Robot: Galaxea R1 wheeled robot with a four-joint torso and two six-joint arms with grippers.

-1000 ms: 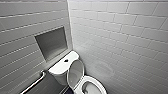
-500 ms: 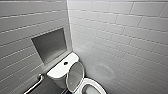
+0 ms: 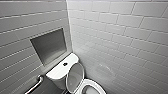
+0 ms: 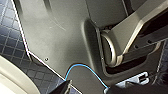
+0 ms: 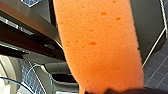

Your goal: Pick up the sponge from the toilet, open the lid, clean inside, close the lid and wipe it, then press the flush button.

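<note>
A white toilet [image 3: 60,72] is seen from above in the head view, set into the corner of 2 walls of pale grey tile. The lid [image 3: 74,76] stands raised, leaning back toward the tank, and part of the seat ring [image 3: 86,82] and open bowl is shown at the lower edge. The flush button [image 3: 65,64], a small dark disc, sits in the middle of the flat tank top. A square niche [image 3: 50,45] is recessed in the wall behind the tank, and a metal grab bar [image 3: 35,86] is mounted just beside the toilet.

In the right wrist view, the sponge [image 5: 100,45] is shown very close, orange and pitted, hanging clear of the dark blue floor tiles [image 5: 160,67]. It is judged to be clamped in the right gripper [image 5: 110,91], whose dark tips are glimpsed at 1 end of the sponge.

In the left wrist view, the robot's own dark body panel and a thin blue cable [image 4: 82,66] are seen. Whether the fingers of the left gripper [image 4: 87,90] are apart or together cannot be told.

With the sponge in hand and the lid up, the cleaning of the bowl's inside is judged to be the step in hand. For that, the sponge would need to be carried over the seat ring and lowered into the bowl, clear of the raised lid.
</note>
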